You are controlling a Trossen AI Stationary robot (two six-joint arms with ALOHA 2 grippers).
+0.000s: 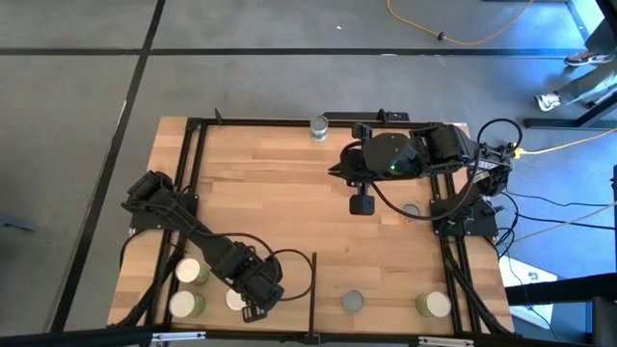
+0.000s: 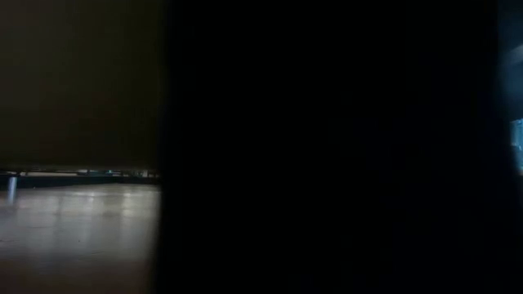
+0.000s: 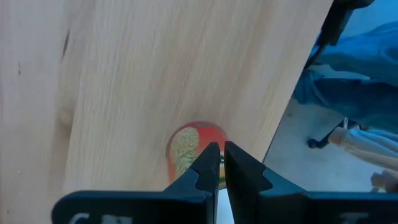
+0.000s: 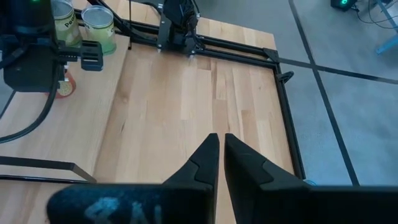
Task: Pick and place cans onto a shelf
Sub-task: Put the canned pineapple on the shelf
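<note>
My left gripper (image 1: 253, 301) is at the near left, left of the thin black divider strip (image 1: 313, 289) on the pale wood shelf section (image 1: 222, 222). It is shut right over a reddish can (image 3: 189, 138), which stands upright (image 4: 62, 87). Two olive-green cans with white tops (image 1: 188, 272) (image 1: 183, 305) stand beside it. My right gripper (image 1: 362, 202) is shut and empty over the table's middle right (image 4: 221, 140). More cans stand at the near edge (image 1: 353, 302) (image 1: 433, 305), at the far edge (image 1: 319, 126), and one is half hidden under the right arm (image 1: 412, 210). My left gripper points its shut fingertips (image 3: 208, 152) down, slanting, at the reddish can's top edge (image 3: 186, 132). The fingers hide the place where they meet, so I cannot tell whether they touch the can. The can stands on the wood.
Black frame rails (image 1: 198, 164) run along the table's left, far and right sides. Cables (image 1: 482, 193) hang by the right arm's base. A dark thing close to the camera blocks most of the low view (image 2: 327, 147). Bare wood (image 1: 280, 183) lies at the table's middle.
</note>
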